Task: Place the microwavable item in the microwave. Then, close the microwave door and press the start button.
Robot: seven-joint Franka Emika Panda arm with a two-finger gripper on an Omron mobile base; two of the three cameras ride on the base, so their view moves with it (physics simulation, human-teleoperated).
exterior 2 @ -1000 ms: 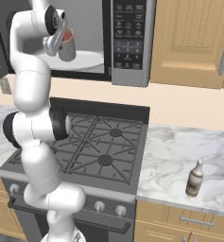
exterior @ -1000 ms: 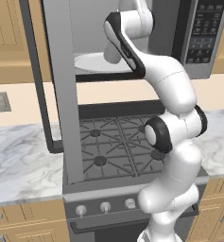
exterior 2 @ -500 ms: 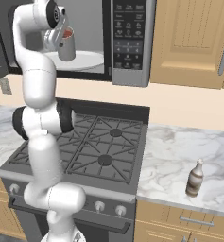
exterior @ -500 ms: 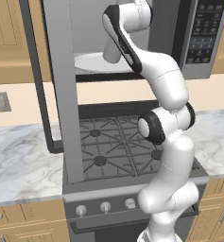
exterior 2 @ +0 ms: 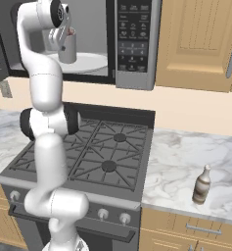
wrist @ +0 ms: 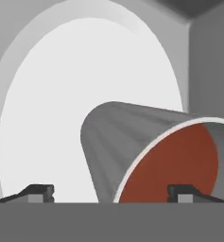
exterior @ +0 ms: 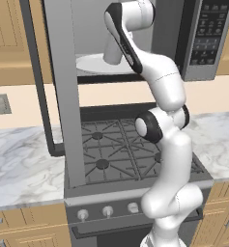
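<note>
The microwavable item (wrist: 146,151), a grey cup with reddish contents, stands on the white turntable plate (wrist: 61,94) inside the microwave (exterior 2: 132,39). My gripper (wrist: 112,191) is over it, open, with one dark fingertip (wrist: 40,191) well off the cup's side and the other at its rim. From the right base view the cup (exterior 2: 67,49) sits just under the gripper (exterior 2: 63,37) in the oven cavity. The microwave door (exterior: 63,96) hangs wide open to the left, its dark bar handle (exterior: 38,87) facing outward.
A gas stove (exterior 2: 103,152) lies below the microwave, flanked by marble counters. A small brown-and-white bottle (exterior 2: 202,185) stands on the right counter. The button panel (exterior: 207,34) is on the microwave's right side. Wooden cabinets (exterior 2: 196,39) sit to the right.
The gripper has gone from shut on the cup to open, letting it go on the plate. The arm's elbow has shifted while the hand stayed inside the microwave.
</note>
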